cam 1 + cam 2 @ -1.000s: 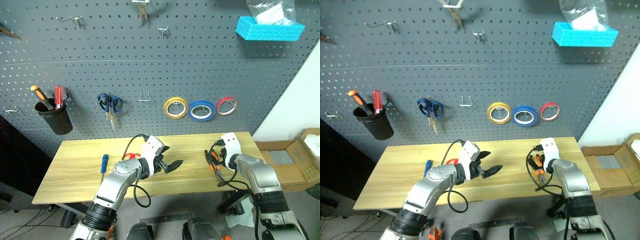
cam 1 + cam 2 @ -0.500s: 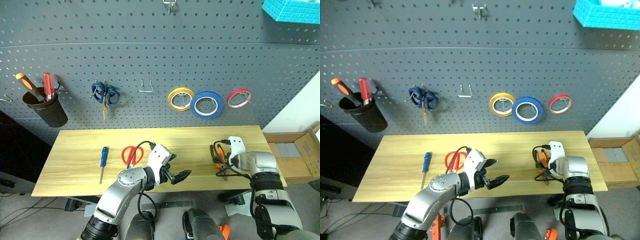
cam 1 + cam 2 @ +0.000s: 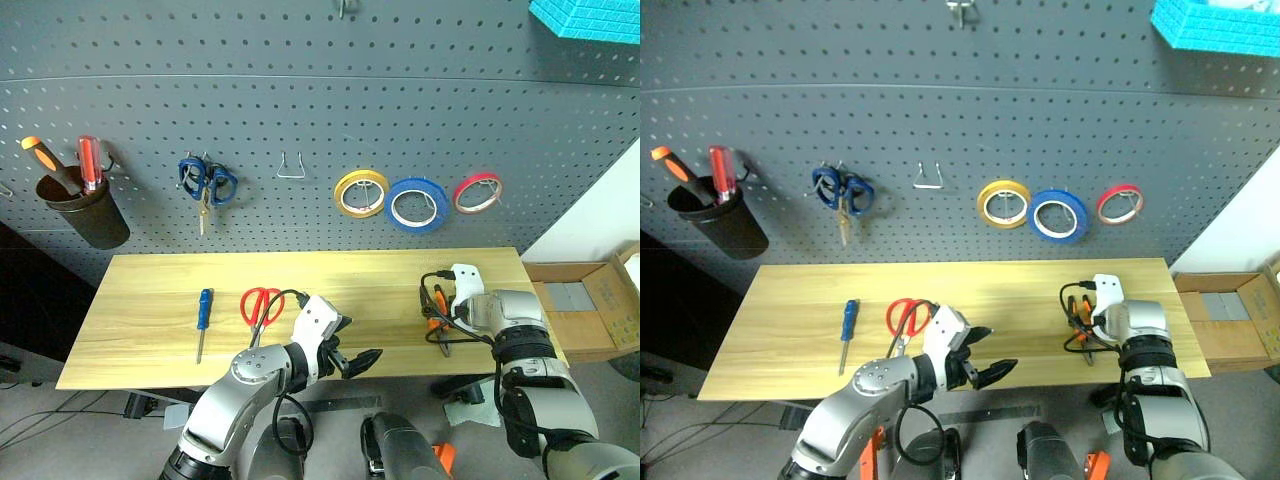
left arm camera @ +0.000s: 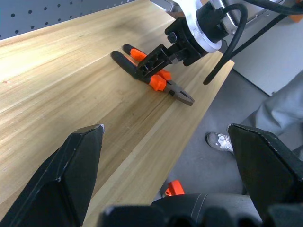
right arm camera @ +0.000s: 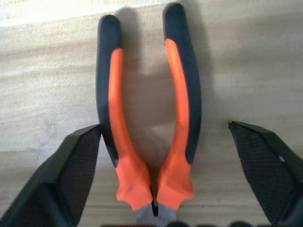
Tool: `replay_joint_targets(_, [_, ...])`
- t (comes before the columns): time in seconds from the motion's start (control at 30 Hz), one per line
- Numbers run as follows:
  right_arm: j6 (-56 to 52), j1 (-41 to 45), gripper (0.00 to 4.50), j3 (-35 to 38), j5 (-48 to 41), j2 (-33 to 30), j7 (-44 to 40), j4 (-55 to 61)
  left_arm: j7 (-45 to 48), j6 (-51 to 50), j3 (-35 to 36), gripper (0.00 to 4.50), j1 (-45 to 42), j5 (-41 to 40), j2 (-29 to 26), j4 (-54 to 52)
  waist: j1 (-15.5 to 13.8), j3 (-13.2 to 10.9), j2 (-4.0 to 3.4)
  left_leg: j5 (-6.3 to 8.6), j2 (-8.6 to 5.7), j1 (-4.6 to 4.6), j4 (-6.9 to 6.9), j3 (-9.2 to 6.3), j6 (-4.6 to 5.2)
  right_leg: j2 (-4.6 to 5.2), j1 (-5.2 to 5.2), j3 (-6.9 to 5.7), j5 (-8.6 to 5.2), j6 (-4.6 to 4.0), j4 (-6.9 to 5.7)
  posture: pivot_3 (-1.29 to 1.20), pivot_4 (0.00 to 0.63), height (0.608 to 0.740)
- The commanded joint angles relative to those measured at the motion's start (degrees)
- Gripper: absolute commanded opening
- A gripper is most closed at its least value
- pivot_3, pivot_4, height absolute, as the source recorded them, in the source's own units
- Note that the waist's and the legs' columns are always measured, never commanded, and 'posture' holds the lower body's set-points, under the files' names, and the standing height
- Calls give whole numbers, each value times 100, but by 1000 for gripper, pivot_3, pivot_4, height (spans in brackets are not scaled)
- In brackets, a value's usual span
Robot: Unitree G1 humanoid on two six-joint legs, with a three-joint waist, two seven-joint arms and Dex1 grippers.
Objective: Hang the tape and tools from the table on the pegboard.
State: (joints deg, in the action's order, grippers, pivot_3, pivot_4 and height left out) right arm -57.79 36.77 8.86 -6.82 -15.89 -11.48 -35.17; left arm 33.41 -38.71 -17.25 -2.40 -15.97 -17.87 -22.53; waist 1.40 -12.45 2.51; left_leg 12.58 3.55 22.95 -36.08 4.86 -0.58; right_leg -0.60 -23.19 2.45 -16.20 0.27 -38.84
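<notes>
Between the right gripper's (image 5: 163, 184) spread fingers (image 5: 71, 175): pliers (image 5: 147, 123); unclear overhead.

The worktop (image 3: 150, 310) under my arms is pale wood with a matt, fine plank grain. The pliers (image 5: 147, 123) have smooth orange-and-black handles that look like rubbery plastic, with a dull grey metal nose. My right gripper (image 4: 154, 61) has matt black fingers (image 5: 52, 179) with a faintly textured face. The pegboard (image 3: 300, 120) is a matt dark grey panel carrying thin bare-metal hooks (image 3: 291, 168). The blue tape (image 3: 419, 204) looks glossy. The scissors (image 3: 260, 305) have shiny red plastic handles, and the screwdriver (image 3: 204, 315) a blue plastic one.
</notes>
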Motion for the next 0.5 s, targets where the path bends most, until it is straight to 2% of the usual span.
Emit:
replay_joint_targets(0.03, [143, -26, 3193, -67, -9, -33, -127, -231, -22, 5, -19, 4500, 3, -110, 39, -243, 0, -5, 1, 0, 0, 0, 0, 0, 0, 0, 0, 0, 0, 0, 0, 131, 263, 740])
replay_joint_targets(0.07, [178, -2, 2836, -63, -9, -37, -130, -271, -28, 11, -22, 4500, -11, -109, 46, -225, 1, -6, 0, 0, 0, 0, 1, 0, 0, 0, -1, 0, 0, 0, 1, 129, 263, 740])
replay_joint_targets(0.1, [200, 28, 2706, -45, -11, -38, -124, -309, -33, 13, -24, 4500, -29, -109, 57, -208, 1, -6, 0, 0, 1, 0, 2, 0, 0, 0, -1, 0, 0, 0, 1, 127, 261, 740])
replay_joint_targets(0.33, [186, 139, 2706, 69, -78, -108, -140, -293, 31, 130, -76, 4500, -261, -70, 130, 12, 1, -8, 0, 0, 1, 3, 3, 1, -1, 1, -3, 0, 0, 0, 4, 108, 237, 740])
replay_joint_targets(0.37, [145, 60, 2706, 27, -87, -148, -203, -79, 39, 157, -52, 4500, -305, -86, 154, 56, 1, -7, 0, 0, 1, 4, 3, 1, -1, 1, -4, -1, 0, 0, 6, 101, 224, 740])
replay_joint_targets(0.5, [-147, -895, 2706, -359, -317, -423, -726, 2235, 93, 16, 260, 4500, -387, -411, 198, -61, -20, 5, -24, 1, 0, 37, 10, -2, -1, 2, -31, -6, -1, 1, 10, 79, 178, 740])
